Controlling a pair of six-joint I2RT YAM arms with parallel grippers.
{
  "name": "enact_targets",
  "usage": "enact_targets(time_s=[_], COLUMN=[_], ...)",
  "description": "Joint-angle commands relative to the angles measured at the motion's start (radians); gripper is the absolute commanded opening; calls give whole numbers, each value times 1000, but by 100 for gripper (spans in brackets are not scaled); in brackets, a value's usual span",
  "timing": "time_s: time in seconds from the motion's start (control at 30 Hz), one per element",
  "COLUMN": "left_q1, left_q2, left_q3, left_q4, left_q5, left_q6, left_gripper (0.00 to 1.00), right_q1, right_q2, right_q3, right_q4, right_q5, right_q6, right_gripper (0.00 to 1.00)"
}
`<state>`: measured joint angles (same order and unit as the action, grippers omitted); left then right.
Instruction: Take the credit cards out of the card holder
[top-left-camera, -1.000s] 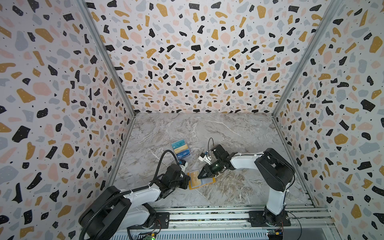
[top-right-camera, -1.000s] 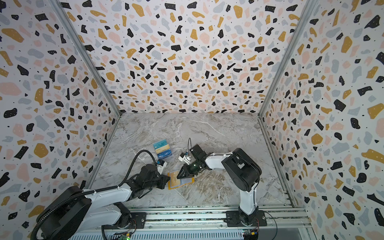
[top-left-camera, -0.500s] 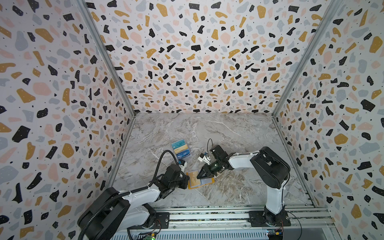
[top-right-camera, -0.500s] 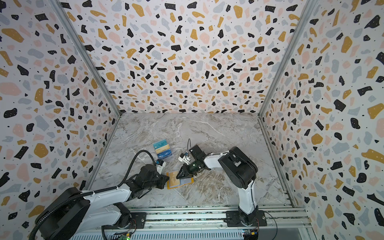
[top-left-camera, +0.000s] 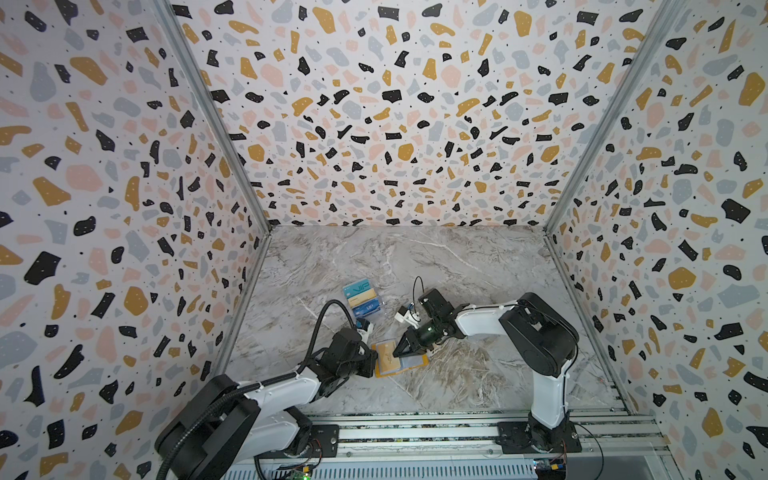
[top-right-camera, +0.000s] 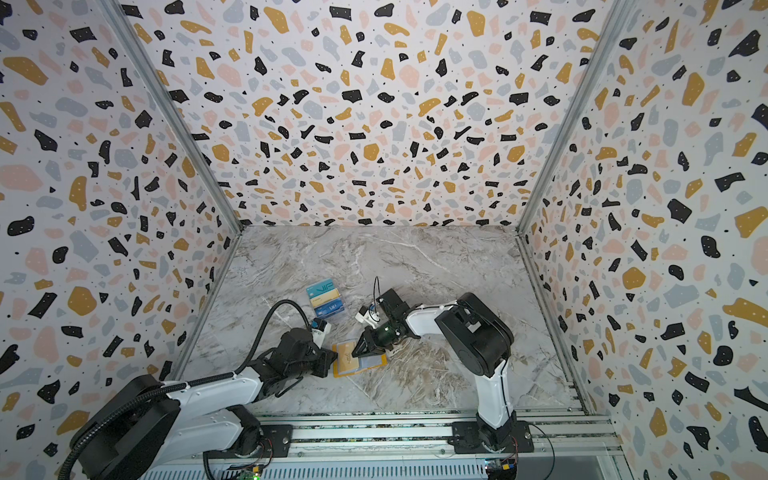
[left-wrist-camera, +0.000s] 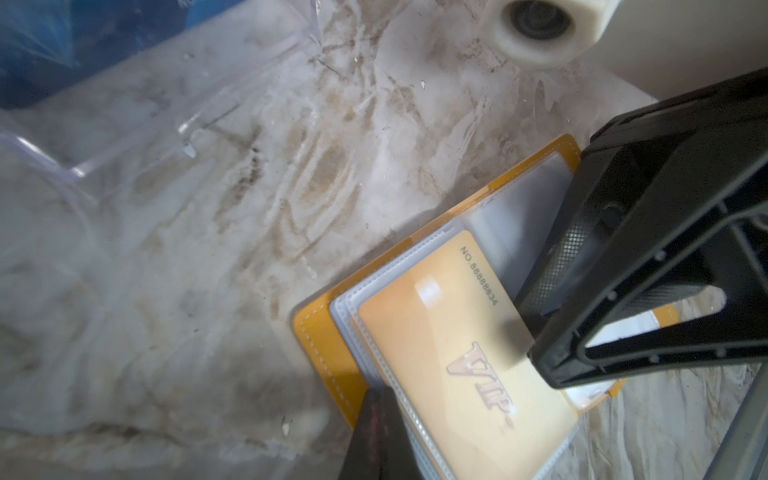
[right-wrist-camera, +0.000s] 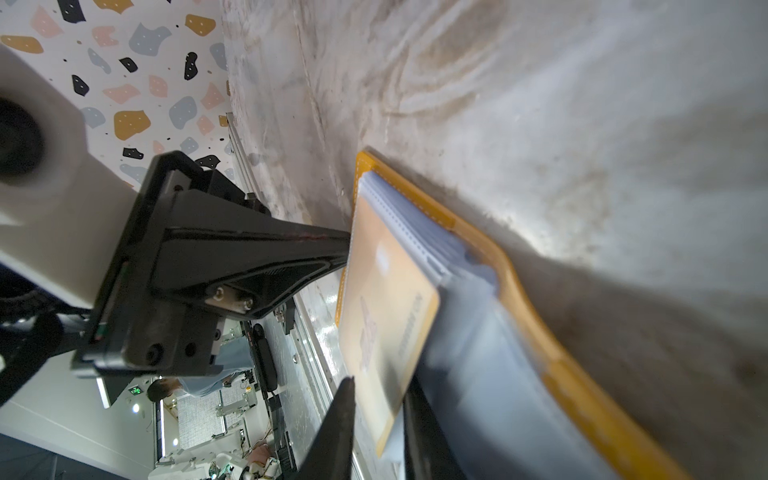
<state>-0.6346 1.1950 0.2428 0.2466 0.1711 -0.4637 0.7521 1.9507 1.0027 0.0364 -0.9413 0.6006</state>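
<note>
The yellow card holder (top-left-camera: 417, 362) lies open on the marble table, its clear sleeves facing up. A beige-gold credit card lettered "VIP" (left-wrist-camera: 457, 374) sticks partly out of a sleeve. My right gripper (top-left-camera: 400, 353) stands narrowly open, and in the right wrist view this gripper (right-wrist-camera: 380, 390) has the gold card's (right-wrist-camera: 382, 299) edge between its fingers. There is a small gap on one side of the card. My left gripper (top-left-camera: 371, 365) is shut, and its tip (left-wrist-camera: 380, 428) rests on the holder's edge (left-wrist-camera: 320, 345). Three more credit cards lie apart behind the holder: teal (top-left-camera: 357, 288), beige (top-left-camera: 365, 297) and blue (top-left-camera: 370, 308).
The three loose cards lie in a clear plastic tray (left-wrist-camera: 137, 137) close behind the left gripper. A metal rail (top-left-camera: 415, 432) carrying both arm bases runs along the front edge. Terrazzo-patterned walls close in the left, right and back sides.
The right gripper's jaws have narrowed a little around the gold card's edge. Both arms and the holder have hardly moved.
</note>
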Motion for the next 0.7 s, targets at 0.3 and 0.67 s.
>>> enact_targets(time_s=[0.3,0.67], left_q1=[-12,-13], left_q2=[19,12], left_q3=[-19,-20], left_q4=[-58,-54], left_q5=[47,50], left_q6=[11,11], left_gripper=[0,0], right_q1=[9,33], right_q2=[-81,0], right_q3=[-3,57], right_q4=[65,68], right_q5=[-83,-80], right_q6=[-105,-71], right_gripper=[23,26])
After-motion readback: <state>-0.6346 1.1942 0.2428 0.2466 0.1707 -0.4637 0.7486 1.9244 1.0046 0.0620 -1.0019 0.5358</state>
